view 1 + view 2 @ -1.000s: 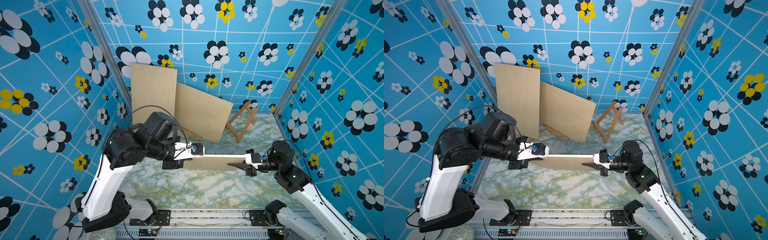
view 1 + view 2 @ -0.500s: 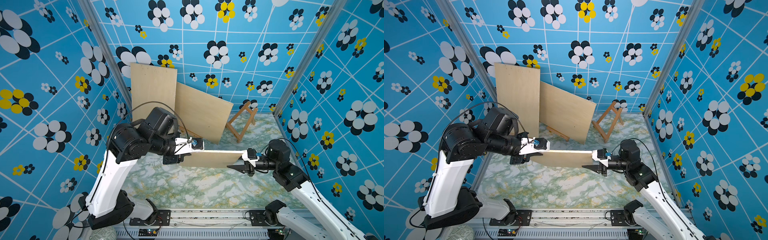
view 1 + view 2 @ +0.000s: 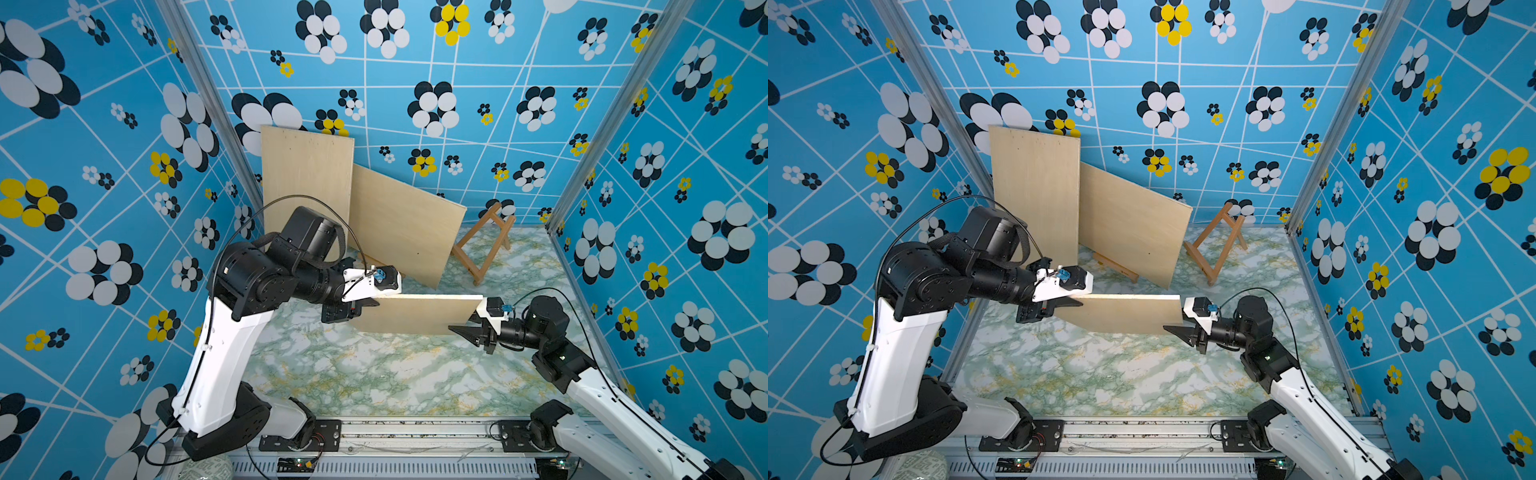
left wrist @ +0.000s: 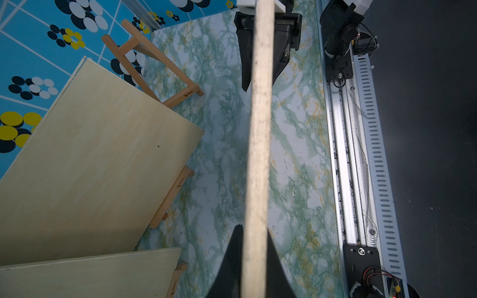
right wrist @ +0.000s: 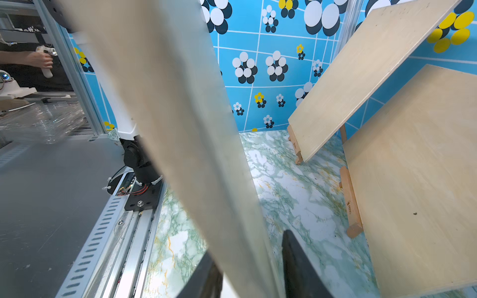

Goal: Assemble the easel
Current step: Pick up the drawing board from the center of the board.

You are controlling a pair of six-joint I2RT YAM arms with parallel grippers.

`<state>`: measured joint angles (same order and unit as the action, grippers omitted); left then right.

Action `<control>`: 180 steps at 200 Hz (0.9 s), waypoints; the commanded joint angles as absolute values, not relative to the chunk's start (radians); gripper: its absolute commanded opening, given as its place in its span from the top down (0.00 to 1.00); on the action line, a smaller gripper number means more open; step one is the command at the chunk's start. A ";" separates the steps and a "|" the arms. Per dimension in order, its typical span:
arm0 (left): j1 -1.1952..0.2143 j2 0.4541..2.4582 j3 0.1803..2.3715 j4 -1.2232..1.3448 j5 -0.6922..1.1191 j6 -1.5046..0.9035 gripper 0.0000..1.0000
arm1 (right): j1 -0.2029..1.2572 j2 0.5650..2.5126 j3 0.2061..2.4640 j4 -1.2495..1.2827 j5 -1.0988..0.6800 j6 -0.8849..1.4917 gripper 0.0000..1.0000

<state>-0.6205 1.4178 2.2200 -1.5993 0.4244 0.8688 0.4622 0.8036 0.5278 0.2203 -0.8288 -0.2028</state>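
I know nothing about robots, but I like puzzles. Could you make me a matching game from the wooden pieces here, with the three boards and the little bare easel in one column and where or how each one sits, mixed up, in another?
Things:
1. held board
2. tall board
3. slanted board
4. bare easel

Places and states:
A. stands alone near the back right corner
B. upright at the back left
C. in the air, clamped at one end by the left gripper
D. tilted, between the tall board and the bare easel

Pairs: 1-C, 2-B, 3-D, 4-A.
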 commanded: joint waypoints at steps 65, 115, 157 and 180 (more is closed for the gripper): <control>-0.510 1.460 2.177 -1.388 0.550 0.688 1.00 | 0.485 0.926 0.362 0.589 -0.973 -0.065 0.63; -0.498 1.465 2.166 -1.381 0.577 0.687 1.00 | 0.490 1.051 0.425 0.638 -1.065 -0.132 0.60; -0.489 1.477 2.161 -1.372 0.597 0.680 1.00 | 0.500 1.092 0.457 0.634 -1.097 -0.162 0.61; -0.488 1.492 2.161 -1.369 0.602 0.679 1.00 | 0.512 1.117 0.471 0.648 -1.104 -0.171 0.74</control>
